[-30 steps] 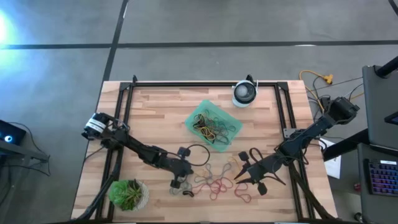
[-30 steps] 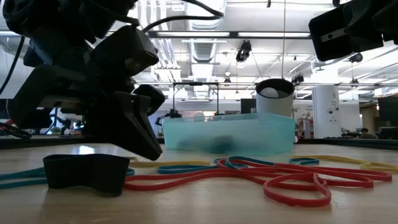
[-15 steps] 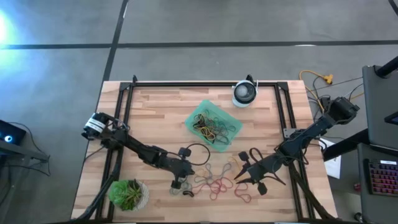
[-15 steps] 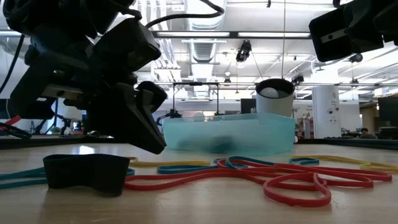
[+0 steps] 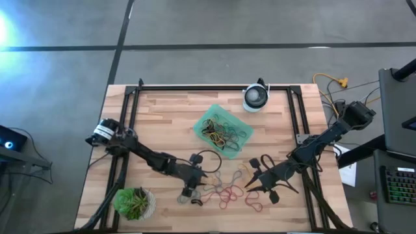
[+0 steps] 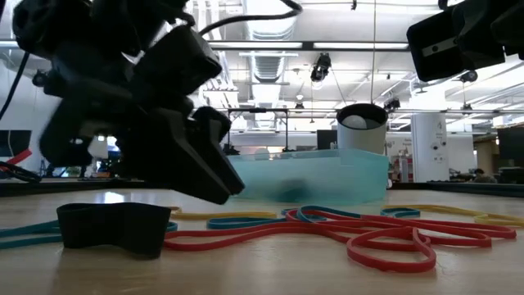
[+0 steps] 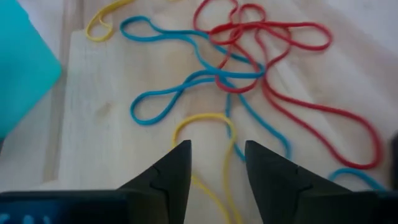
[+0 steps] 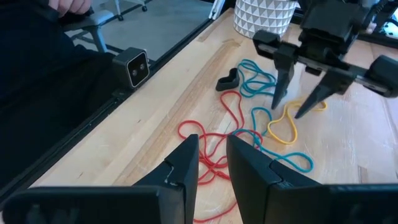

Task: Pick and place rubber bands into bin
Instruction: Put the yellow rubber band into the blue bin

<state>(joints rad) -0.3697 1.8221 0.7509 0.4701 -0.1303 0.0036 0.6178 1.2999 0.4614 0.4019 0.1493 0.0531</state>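
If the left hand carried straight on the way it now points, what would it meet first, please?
Probably the yellow rubber band: its loop lies just ahead of the left hand, centred between the open fingers, with blue and red bands beyond. How high the hand is above the table is unclear.

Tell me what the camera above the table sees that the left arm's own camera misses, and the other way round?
Only the high view shows the whole scene: the bin already holding bands, the potted plant, the round white-and-black device and the waiting right gripper. Only the left wrist view shows the left gripper open just above a yellow band, with no band between its fingers. Both show the red rubber bands lying loose on the wooden table.
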